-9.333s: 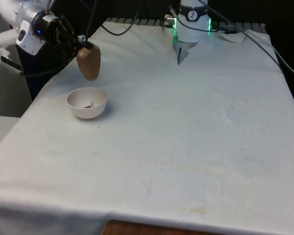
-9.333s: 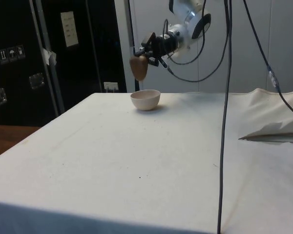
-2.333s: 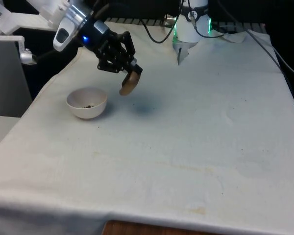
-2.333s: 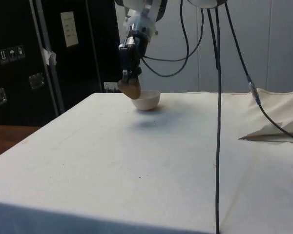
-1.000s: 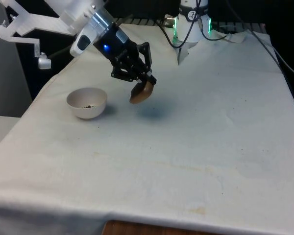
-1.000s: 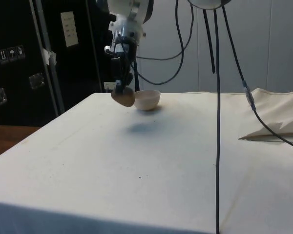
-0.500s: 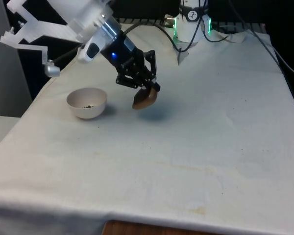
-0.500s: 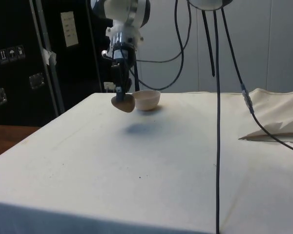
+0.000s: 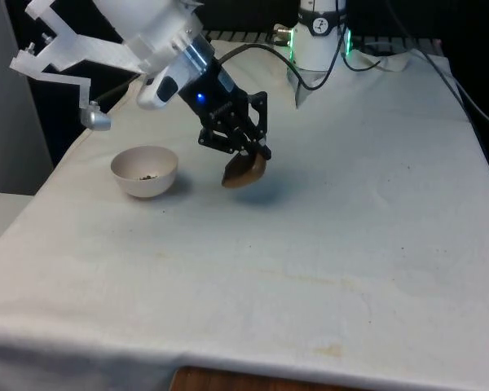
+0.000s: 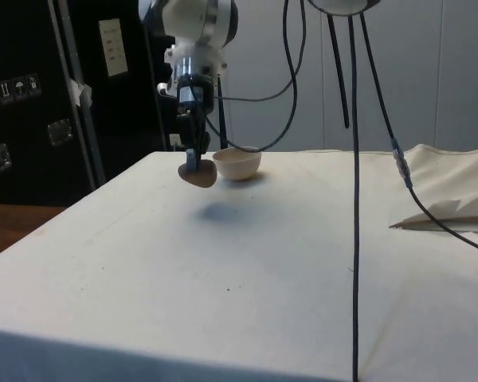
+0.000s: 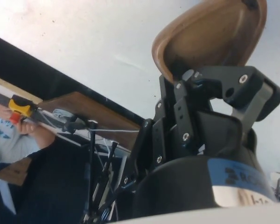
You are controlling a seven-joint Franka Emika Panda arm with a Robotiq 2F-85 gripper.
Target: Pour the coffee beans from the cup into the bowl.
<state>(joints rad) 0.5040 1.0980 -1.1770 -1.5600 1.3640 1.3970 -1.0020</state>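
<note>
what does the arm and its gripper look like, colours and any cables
The arm is white with rounded, glossy link shells. The gripper is black, built of angular blocks fastened with small silver screws, with two black fingers. Black cables loop from the arm and hang down over the white cloth.

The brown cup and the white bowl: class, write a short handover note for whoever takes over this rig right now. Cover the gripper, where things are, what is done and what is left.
Gripper: shut on the brown cup, holding it by the rim, tilted, just above the cloth.
White bowl: upright on the table, towards the front view's left of the cup and apart from it.
Done: a few coffee beans lie in the bowl; the wrist view shows no beans in the cup.
Left: set the cup down on the cloth and let go.
</note>
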